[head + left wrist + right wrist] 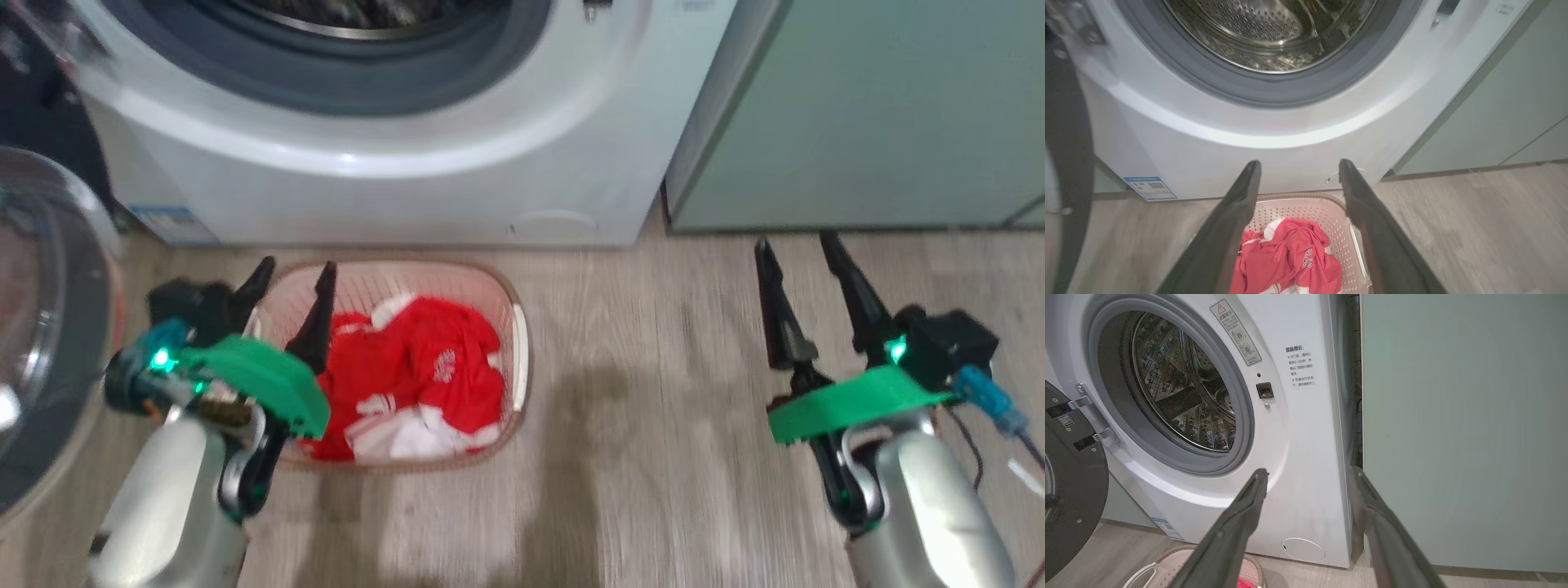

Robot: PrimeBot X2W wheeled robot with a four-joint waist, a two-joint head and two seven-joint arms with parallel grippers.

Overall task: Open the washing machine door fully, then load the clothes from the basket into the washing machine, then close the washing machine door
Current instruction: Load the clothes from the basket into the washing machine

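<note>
The clothes (424, 359) lie as a crumpled red-and-white heap inside the basket (523, 343). They fill its middle and the half nearest the robot, and some perforated wall on the far side stays bare. The washing machine (367, 196) stands just beyond the basket's far rim with its steel drum (1261, 32) exposed. The washing machine door (49, 327) is swung out well to the basket's left, so the opening step looks done and loading appears to be the step in hand.

The left gripper (297, 264) is plainly the nearer one. In the head view its two dark fingers cross the basket's left rim, the inner finger just beside the red fabric's left edge. In the left wrist view the heap sits low between the fingers, so the clothes lie ahead of and below that gripper, a little to its right. Its jaws are spread wide and hold nothing.

The right gripper (796, 239) hangs over bare wood floor (653, 392), well apart from the basket's right rim. Its fingers point toward the seam between the machine and the pale green cabinet (857, 114). It too is fully spread and empty.

The heap shows no clear long axis. It is a loose mound, slightly longer from the basket's left side toward its right side. My judgement is that the coming move turns on the left gripper dropping down and slightly rightward into the mound's centre. The finger line would best cross the mound's longer run, clear of the basket's left wall. A grasp close to that rim risks catching plastic instead of cloth, or taking only a thin fold.
</note>
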